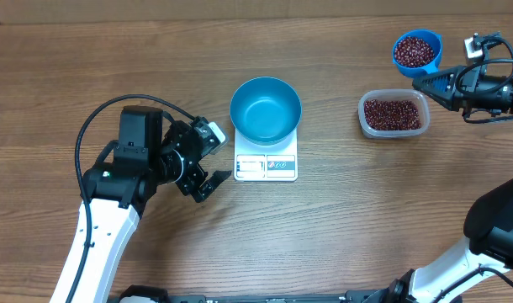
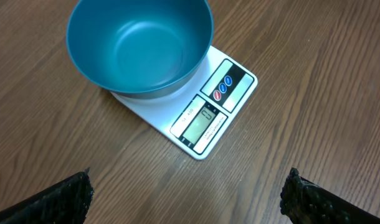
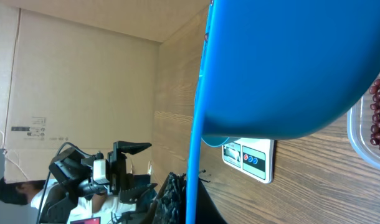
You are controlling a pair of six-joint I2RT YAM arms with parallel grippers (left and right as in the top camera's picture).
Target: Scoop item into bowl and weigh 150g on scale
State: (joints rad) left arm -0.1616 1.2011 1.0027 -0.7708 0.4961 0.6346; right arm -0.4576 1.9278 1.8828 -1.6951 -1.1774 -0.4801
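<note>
At the middle of the wooden table (image 1: 88, 50), the round teal-blue bowl (image 1: 266, 109) sits empty on the small white rectangular digital scale (image 1: 266, 168), covering all but the scale's display edge. Just off the scale's left side, the left fingers (image 2: 56, 199) are spread wide and grip nothing. Near the far right corner, the right fingers (image 1: 429, 84) pinch a small blue plastic scoop (image 1: 437, 40) filled with dark red-brown beans (image 1: 415, 52). Just beside it, a clear rectangular plastic tub (image 1: 362, 112) holds more beans by the right edge.
</note>
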